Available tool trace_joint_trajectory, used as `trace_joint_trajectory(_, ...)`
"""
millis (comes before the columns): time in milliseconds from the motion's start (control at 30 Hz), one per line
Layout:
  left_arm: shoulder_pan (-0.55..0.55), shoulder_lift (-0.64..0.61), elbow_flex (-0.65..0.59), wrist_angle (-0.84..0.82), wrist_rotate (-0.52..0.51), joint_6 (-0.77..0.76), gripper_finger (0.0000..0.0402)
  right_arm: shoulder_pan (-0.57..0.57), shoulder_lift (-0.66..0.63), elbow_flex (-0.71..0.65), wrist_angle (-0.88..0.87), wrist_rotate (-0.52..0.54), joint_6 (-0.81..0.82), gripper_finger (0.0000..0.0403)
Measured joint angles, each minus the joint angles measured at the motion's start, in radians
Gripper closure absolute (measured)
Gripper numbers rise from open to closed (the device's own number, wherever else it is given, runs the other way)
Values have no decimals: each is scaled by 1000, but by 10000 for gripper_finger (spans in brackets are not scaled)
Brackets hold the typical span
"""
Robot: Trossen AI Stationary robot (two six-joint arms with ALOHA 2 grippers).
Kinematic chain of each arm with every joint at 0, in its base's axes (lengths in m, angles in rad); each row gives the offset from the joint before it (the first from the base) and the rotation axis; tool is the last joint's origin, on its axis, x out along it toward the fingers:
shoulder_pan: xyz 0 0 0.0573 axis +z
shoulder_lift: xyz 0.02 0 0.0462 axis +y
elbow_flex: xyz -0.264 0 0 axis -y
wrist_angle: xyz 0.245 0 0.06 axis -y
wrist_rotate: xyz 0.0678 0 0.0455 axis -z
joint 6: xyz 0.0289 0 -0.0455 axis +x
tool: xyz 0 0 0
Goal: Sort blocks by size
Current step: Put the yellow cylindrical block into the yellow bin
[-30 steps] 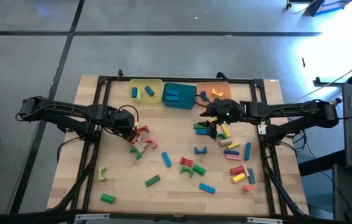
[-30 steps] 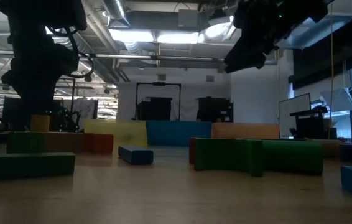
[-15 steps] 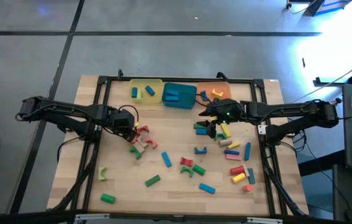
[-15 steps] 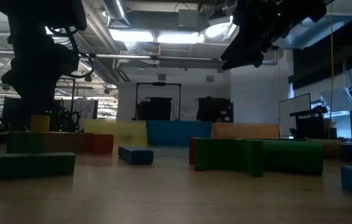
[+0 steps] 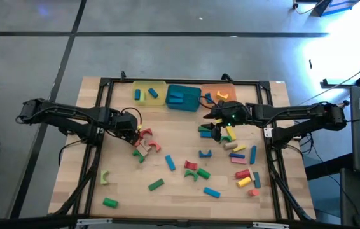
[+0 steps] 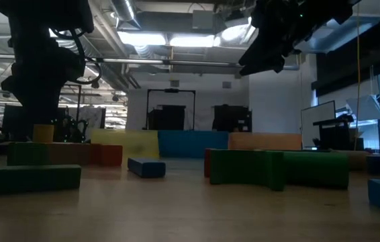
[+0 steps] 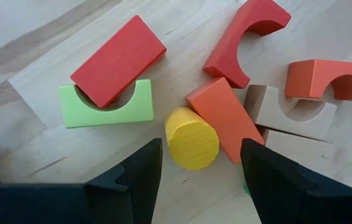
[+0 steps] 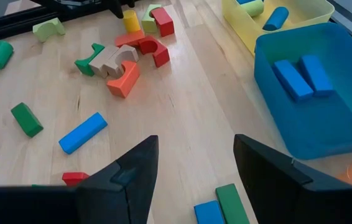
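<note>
Many small coloured blocks lie scattered on the wooden table (image 5: 173, 184). My left gripper (image 5: 133, 131) is low over a cluster of red, orange, tan and green blocks (image 5: 144, 145). It is open, and its fingers stand on either side of an upright yellow cylinder (image 7: 191, 138) without touching it. A red bar (image 7: 119, 60) leans on a light green arch (image 7: 104, 107). My right gripper (image 5: 217, 129) is open and empty, raised above a green and a blue block (image 8: 218, 208) at the right centre.
Three trays stand along the far edge. The yellow tray (image 5: 150, 92) holds three small blocks, the teal tray (image 5: 183, 97) holds blue bars (image 8: 303, 74), and the orange tray (image 5: 219, 94) holds small pieces. More blocks lie near the right edge (image 5: 243, 166) and the near left (image 5: 109, 202).
</note>
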Motion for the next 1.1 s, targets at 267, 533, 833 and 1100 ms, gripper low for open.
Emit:
trace_joint_trajectory(267, 0, 10, 0, 2, -16, -4, 203, 0, 0, 0, 0, 0, -1, 191)
trace_joint_trajectory(533, 0, 79, 0, 8, -18, -2, 203, 0, 1, 0, -1, 0, -1, 191)
trace_joint_trajectory(833, 0, 129, 0, 45, -19, 0, 204, 0, 1, 0, -2, 0, -5, 191)
trace_joint_trajectory(1100, 0, 141, 0, 50, -19, 0, 233, 0, 1, 1, -3, 0, -8, 191)
